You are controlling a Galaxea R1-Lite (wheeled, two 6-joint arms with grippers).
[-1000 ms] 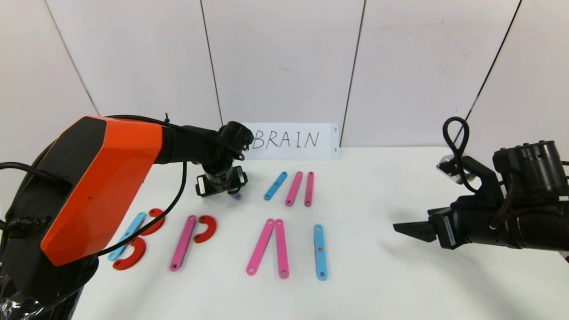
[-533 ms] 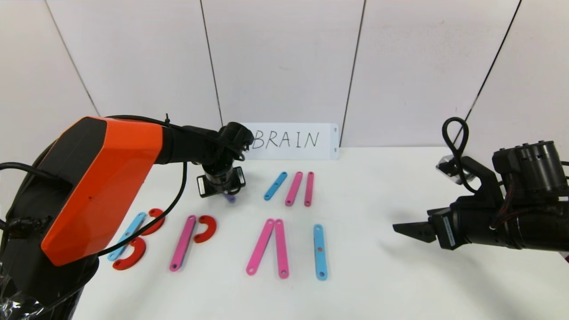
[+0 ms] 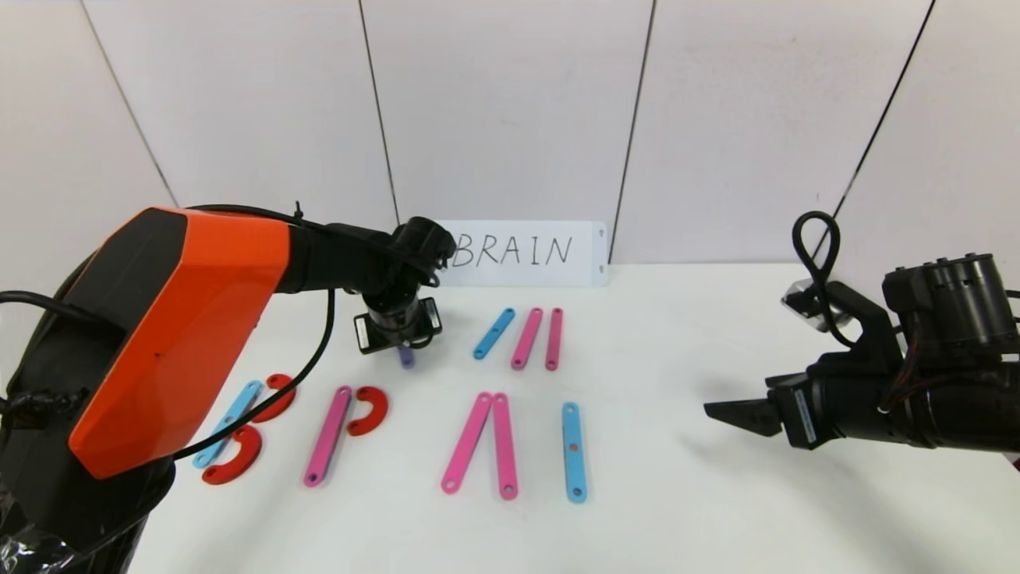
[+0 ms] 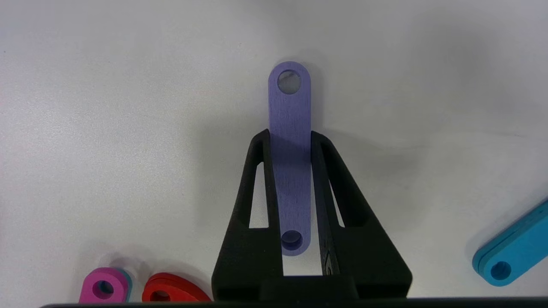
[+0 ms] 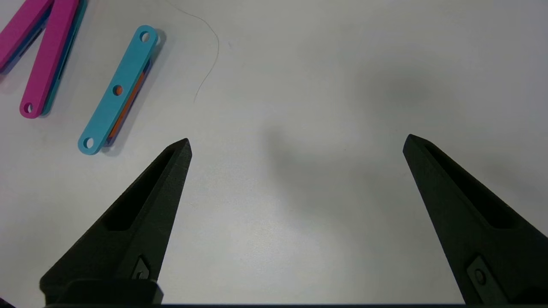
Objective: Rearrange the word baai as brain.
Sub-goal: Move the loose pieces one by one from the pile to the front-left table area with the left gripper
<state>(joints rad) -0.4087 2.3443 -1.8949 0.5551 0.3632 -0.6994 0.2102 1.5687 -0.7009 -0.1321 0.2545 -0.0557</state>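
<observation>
White desk (image 3: pixel 685 510) holds big letters (image 3: pixel 478 442) in front row. Right gripper (image 5: pixel 295 145) waits off to side, jaws spread wide. Left gripper (image 4: pixel 290 141) behind letters, jaws pinching short lilac strip (image 4: pixel 289 111) at its long edges. Strip looks light, stiff, thin; middle grip seems best.

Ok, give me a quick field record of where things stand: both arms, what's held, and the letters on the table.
left gripper: shut on the lilac strip, behind the front row of letters
lilac strip: short, end holes visible, fingers on both its edges
right gripper: open, idle over bare table at the right
front row: blue strip with two red curves, pink strip with one red curve, two pink strips meeting at the top, one blue strip
spare strips: one blue, two pink, behind the row
white card: reads BRAIN, against the wall
</observation>
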